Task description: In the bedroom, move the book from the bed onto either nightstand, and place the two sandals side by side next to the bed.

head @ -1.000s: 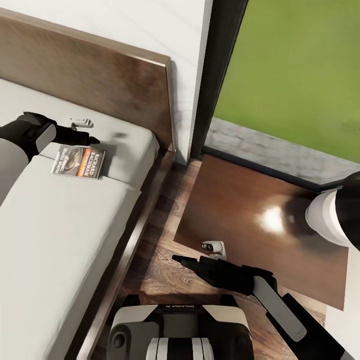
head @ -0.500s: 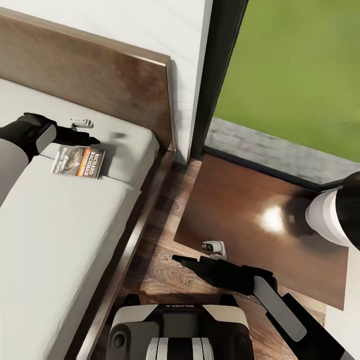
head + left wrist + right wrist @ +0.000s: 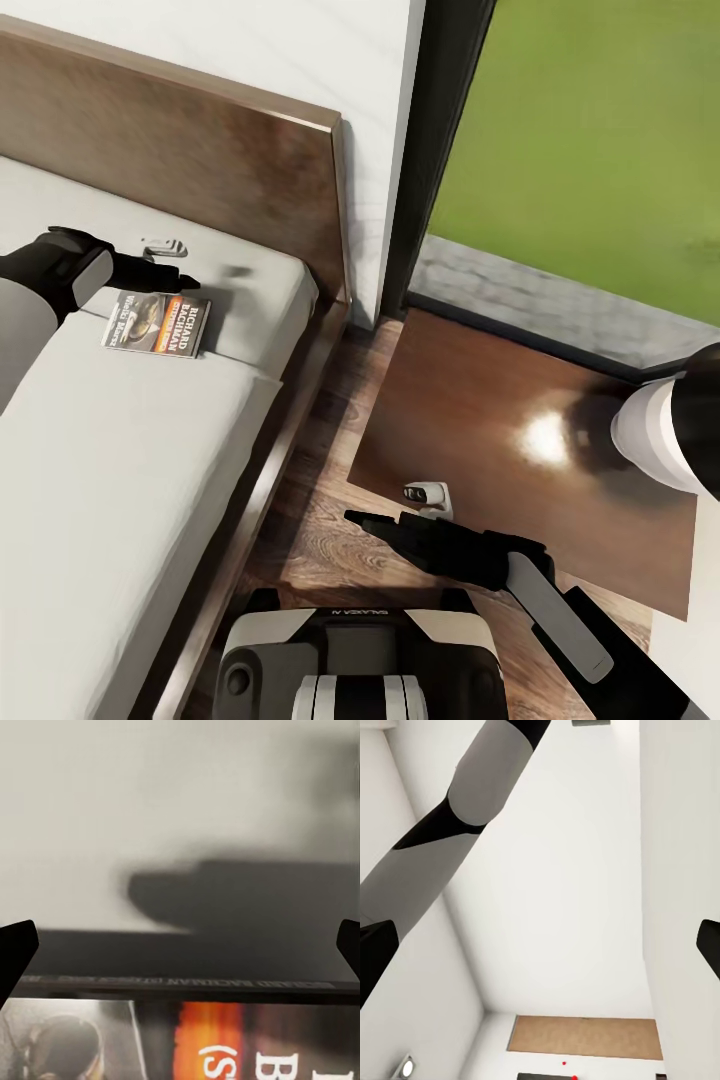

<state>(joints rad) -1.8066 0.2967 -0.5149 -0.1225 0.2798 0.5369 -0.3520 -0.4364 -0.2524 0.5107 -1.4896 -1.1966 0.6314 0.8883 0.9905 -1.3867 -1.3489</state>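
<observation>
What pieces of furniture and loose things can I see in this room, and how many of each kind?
Beds: 1, the bed
Nightstands: 1, the nightstand
Books: 1, the book, lying on the mattress
Total: 3

Your left hand (image 3: 170,275) hovers just above the book (image 3: 158,322) on the bed (image 3: 120,470); the nightstand (image 3: 520,450) stands right.

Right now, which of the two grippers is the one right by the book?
The left gripper, out over the bed at the book's far edge. The right gripper hangs over the wood floor in front of the nightstand, well apart from the book.
</observation>
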